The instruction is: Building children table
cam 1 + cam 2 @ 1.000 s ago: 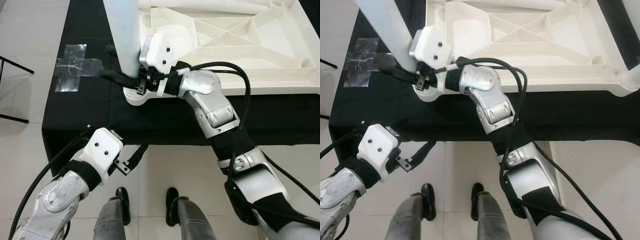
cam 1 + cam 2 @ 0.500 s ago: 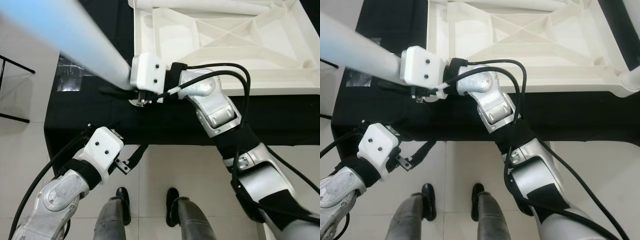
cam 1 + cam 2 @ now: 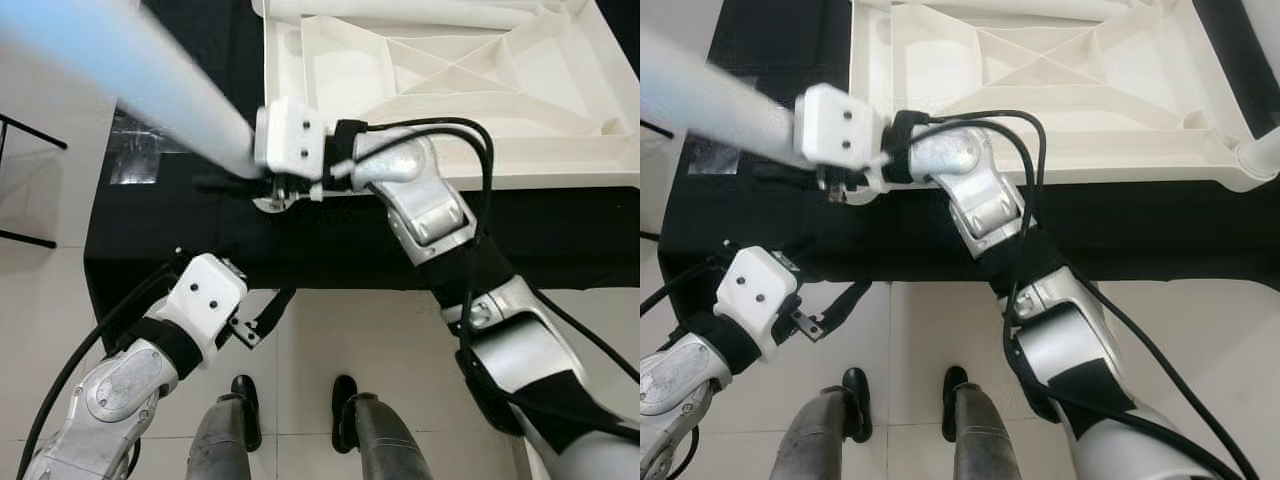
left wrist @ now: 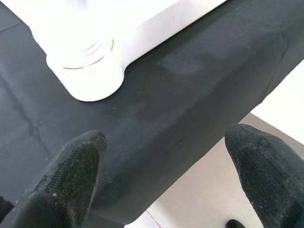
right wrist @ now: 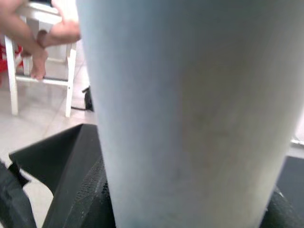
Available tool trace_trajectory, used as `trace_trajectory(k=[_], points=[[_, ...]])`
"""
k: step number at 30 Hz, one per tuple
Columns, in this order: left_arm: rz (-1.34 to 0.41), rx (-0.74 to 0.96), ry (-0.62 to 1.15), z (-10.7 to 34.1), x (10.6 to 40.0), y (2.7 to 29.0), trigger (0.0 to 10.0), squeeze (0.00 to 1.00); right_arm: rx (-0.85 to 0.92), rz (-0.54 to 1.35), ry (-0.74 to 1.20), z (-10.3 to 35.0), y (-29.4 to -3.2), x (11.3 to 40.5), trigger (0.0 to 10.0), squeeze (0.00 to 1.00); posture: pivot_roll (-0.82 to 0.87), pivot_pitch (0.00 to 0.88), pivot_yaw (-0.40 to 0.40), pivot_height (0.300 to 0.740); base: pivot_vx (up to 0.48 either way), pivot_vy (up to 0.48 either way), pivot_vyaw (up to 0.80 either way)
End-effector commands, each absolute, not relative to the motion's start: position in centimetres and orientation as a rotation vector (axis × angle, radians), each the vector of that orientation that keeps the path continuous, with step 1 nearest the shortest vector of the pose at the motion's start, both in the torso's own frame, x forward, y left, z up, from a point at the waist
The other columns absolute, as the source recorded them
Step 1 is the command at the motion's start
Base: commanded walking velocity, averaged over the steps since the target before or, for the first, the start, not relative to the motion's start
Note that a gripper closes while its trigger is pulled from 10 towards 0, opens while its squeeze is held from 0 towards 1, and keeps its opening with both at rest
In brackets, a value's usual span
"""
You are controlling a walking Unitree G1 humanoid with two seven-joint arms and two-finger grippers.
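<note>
The white children's tabletop point(image 3: 560, 172) lies upside down on a black-covered bench. Its near left corner socket point(image 3: 268, 201) shows as a white ribbed ring point(image 4: 89, 71) in the left wrist view. A pale table leg point(image 3: 130, 75) slants up and to the left from that socket. My right gripper point(image 3: 243, 178) is shut on the leg's lower end, and the leg point(image 5: 190, 109) stands right in front of the right wrist camera. My left gripper point(image 3: 262, 318) hangs open below the bench's front edge, holding nothing.
A patch of clear tape point(image 3: 150, 140) is stuck on the black cloth point(image 3: 180, 240) left of the socket. Another leg point(image 3: 1262, 150) stands at the tabletop's right corner. A person's bare legs and feet and a white stool are beyond. My feet point(image 3: 245, 400) stand on white tiles.
The leg stood upright at the corner socket a second ago; it now leans far over to the upper left, my right gripper still on it. The left arm has not moved.
</note>
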State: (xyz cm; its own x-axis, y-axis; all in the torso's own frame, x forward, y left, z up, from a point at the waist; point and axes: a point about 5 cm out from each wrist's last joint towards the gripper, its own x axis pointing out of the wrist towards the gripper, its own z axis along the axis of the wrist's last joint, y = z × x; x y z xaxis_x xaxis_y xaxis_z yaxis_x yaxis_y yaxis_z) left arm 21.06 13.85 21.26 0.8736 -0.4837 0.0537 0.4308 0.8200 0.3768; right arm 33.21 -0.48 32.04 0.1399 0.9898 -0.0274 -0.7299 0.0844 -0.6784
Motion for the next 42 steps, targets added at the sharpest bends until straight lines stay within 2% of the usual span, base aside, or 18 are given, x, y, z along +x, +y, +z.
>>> trace_trajectory(k=[1, 4, 6, 12, 22, 28, 33, 42], points=[[-0.506, 0.367, -0.117, 20.5, 20.9, 13.8, 10.0, 0.0, -0.556, 1.42, -0.299, 28.8, -0.3, 34.0, 10.0, 0.0, 0.14, 0.411, -0.076, 0.74, 0.0, 0.0, 0.0], [-0.505, 0.366, -0.117, 20.6, 20.9, 13.8, 10.0, 0.0, -0.516, 1.414, -0.266, 29.0, -0.3, 34.4, 10.0, 0.0, 0.13, 0.411, -0.076, 0.74, 0.0, 0.0, 0.0], [-0.505, 0.364, -0.117, 20.5, 20.8, 13.8, 10.0, 0.0, -0.42, 1.391, -0.186, 29.2, -0.3, 35.1, 10.0, 0.0, 0.13, 0.411, -0.076, 0.74, 0.0, 0.0, 0.0], [-0.505, 0.364, -0.117, 20.5, 20.8, 13.8, 10.0, 0.0, -0.388, 1.367, -0.111, 28.4, -0.4, 35.5, 10.0, 0.0, 0.13, 0.413, -0.076, 0.74, 0.0, 0.0, 0.0], [-0.508, 0.365, -0.117, 20.5, 20.8, 13.8, 10.0, 0.0, -0.292, 1.431, -0.04, 27.6, -0.3, 35.1, 10.0, 0.0, 0.13, 0.413, -0.074, 0.74, 0.0, 0.0, 0.0], [-0.507, 0.364, -0.117, 20.6, 20.8, 13.8, 10.0, 0.0, -0.166, 1.257, 0.05, 26.4, -0.8, 36.9, 10.0, 0.0, 0.14, 0.415, -0.076, 0.74, 0.0, 0.0, 0.0], [-0.507, 0.363, -0.116, 20.5, 20.8, 13.8, 10.0, 0.0, -0.049, 1.096, 0.05, 25.4, -1.8, 37.9, 10.0, 0.0, 0.13, 0.415, -0.077, 0.74, 0.0, 0.0, 0.0], [-0.513, 0.362, -0.115, 20.4, 20.8, 13.6, 10.0, 0.0, 0.026, 1.012, 0.07, 23.3, -3.2, 37.7, 10.0, 0.0, 0.14, 0.406, -0.075, 0.74, 0.0, 0.0, 0.0]])
